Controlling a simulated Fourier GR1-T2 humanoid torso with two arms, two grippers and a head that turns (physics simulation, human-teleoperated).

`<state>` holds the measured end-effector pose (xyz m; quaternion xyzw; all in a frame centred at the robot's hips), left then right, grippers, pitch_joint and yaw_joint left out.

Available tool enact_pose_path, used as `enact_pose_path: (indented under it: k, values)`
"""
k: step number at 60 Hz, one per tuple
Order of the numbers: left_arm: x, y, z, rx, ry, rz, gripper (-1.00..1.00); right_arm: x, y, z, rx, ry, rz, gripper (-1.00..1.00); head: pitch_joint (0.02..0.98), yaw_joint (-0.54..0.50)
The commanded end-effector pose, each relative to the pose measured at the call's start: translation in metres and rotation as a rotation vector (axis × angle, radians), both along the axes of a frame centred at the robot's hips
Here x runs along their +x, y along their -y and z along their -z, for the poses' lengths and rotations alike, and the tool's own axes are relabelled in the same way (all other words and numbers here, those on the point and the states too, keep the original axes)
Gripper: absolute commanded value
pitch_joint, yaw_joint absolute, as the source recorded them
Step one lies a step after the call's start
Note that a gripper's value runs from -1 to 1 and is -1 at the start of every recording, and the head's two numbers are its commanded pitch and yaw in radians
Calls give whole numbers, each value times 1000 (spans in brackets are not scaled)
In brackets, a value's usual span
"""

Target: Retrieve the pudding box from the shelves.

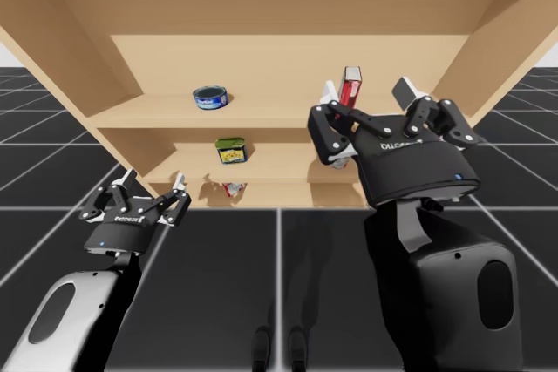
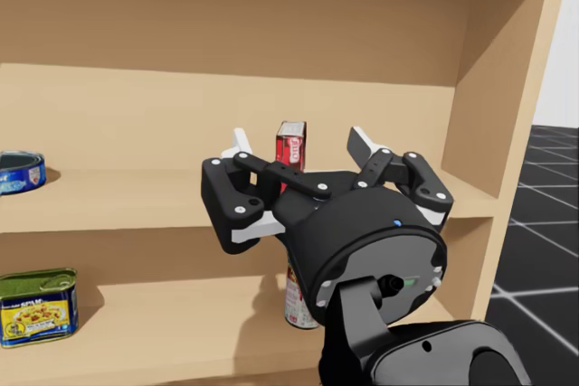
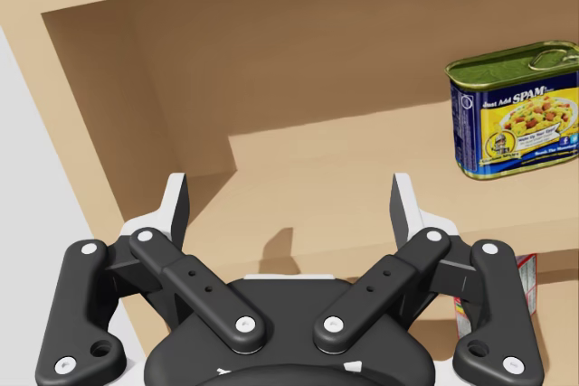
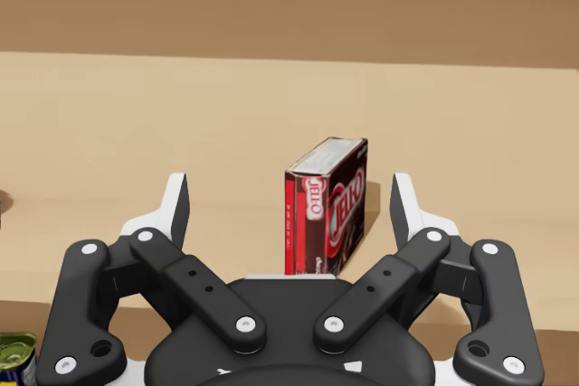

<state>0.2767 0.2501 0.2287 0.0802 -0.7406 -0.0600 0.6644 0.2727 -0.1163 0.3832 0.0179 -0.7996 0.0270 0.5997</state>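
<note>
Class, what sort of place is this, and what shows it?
Likely a simulated pantry mock-up: pale wooden shelves holding a red cardboard box and a round blue tin, on a black gridded floor.

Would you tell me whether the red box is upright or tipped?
Upright: the red box stands on end on the shelf.

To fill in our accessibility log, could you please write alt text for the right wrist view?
A red pudding box stands upright on a wooden shelf, straight ahead of my right gripper, whose fingers are open and apart from it. The corner of a green can shows beside the gripper.
</note>
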Motion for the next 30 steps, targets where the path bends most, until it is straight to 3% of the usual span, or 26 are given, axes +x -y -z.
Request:
enact_pose_path:
  k: [1, 9, 26, 30]
  values:
    - [0, -1, 0, -1, -2, 2, -1000, 31, -4, 23, -23, -307, 44, -1000, 303, -245]
    - [0, -1, 0, -5, -1, 2, -1000, 48, -4, 25, -32, -318, 81, -1000, 306, -244]
    - [0, -4, -2, -12, 5, -1, -1000, 87, 7, 28, -14, -350, 135, -1000, 312, -237]
    - [0, -4, -2, -13, 6, -1, -1000, 94, 9, 31, -28, -365, 139, -1000, 314, -234]
